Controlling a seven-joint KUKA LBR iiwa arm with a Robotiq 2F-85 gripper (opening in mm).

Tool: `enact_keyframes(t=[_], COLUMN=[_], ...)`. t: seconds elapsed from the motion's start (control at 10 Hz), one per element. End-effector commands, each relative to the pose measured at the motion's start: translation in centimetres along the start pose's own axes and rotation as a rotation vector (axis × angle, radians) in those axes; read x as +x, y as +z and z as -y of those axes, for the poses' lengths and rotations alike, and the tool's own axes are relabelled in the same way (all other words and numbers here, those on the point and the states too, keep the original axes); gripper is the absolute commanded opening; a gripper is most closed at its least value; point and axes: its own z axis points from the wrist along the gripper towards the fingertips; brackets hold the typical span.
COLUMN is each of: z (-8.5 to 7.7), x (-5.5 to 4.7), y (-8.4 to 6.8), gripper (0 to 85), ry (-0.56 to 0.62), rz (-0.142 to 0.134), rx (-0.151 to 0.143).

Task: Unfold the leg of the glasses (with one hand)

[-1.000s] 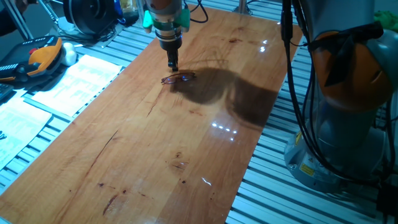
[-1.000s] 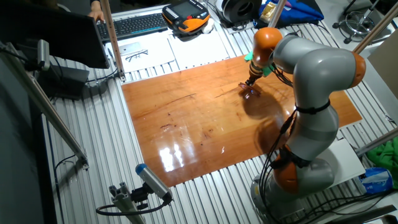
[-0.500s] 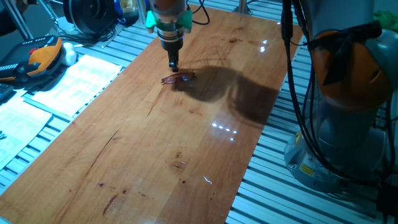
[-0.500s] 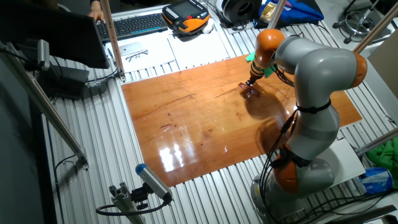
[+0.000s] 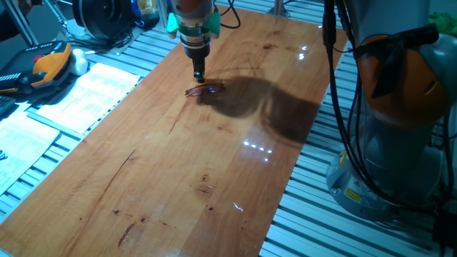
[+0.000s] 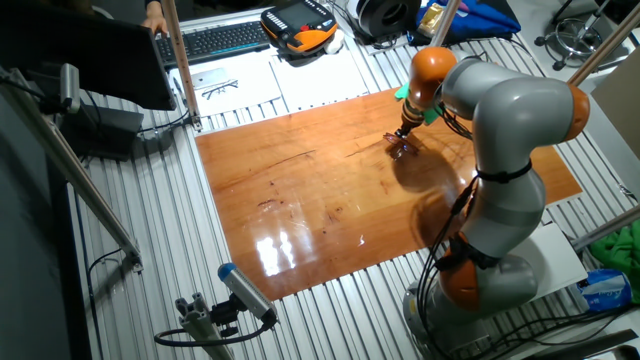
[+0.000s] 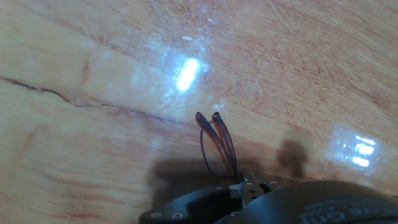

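Reddish-brown wire glasses [image 7: 216, 144]; glossy orange-brown wood table [image 5: 214, 157]; black end effector [image 5: 199, 74]; orange-grey arm [image 6: 500, 120].

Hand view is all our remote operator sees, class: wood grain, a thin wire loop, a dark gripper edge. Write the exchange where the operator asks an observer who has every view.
Operator: Where is the gripper over the table?
Observer: The hand hangs near the far end of the wooden table, pointing straight down.
Operator: Is that wire the whole pair?
Observer: No. One fixed view shows the glasses lying flat on the wood, just below the fingertips.
Operator: What casts the dark patch?
Observer: The arm; its shadow falls on the wood beside the glasses.
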Motion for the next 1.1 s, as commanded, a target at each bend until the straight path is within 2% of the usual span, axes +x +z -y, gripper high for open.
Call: enact_keyframes(t=[0.0, 0.3, 0.9, 1.0], z=[-0.1, -0.76, -0.85, -0.88], x=[-0.03, -0.15, 0.0, 0.04], y=[0.06, 0.46, 0.01, -0.04], gripper=[0.0, 0.0, 0.0, 17.0], ry=[0.0, 0.0, 0.0, -0.001], rz=[-0.002, -0.014, -0.023, -0.019], rx=[-0.001, 0.002, -0.004, 0.006])
